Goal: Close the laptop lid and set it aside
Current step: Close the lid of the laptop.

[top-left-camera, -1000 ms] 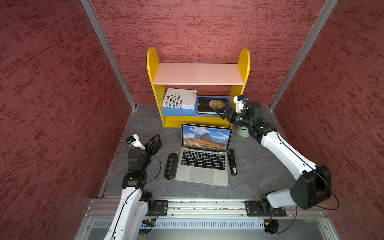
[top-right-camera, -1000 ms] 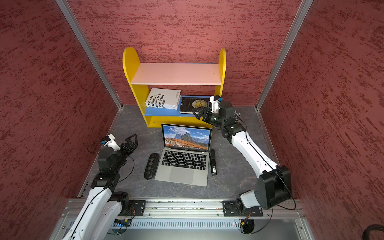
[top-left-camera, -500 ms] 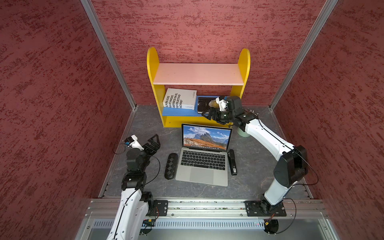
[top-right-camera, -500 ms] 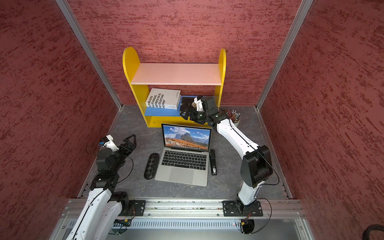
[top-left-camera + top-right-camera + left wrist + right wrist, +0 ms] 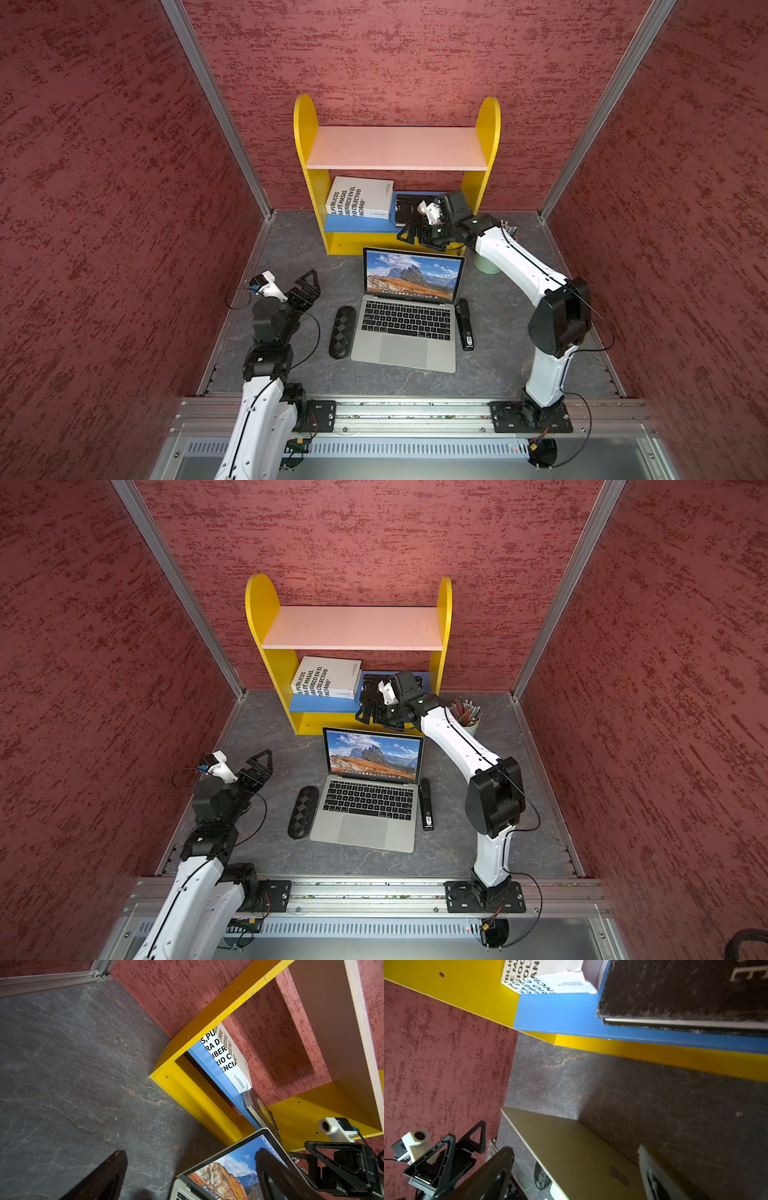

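In both top views the laptop (image 5: 409, 332) sat open in the middle of the table (image 5: 291, 249). Its keyboard was toward the robot and the laptop lid (image 5: 413, 274) stood up, screen facing the base. The lid's long edge ran side to side, parallel to the yellow shelf (image 5: 304, 166).

The right gripper (image 5: 409, 235) hovered just behind and above that top edge, jaws apart and empty. The left gripper (image 5: 306, 286), likewise spread, stood well apart off the laptop's left side.

The left wrist view caught part of the screen and the shelf.

The right wrist view looked onto the lid's silver back, logo showing, just below the parted jaws. This nearer arm seemed placed to push it forward and down.
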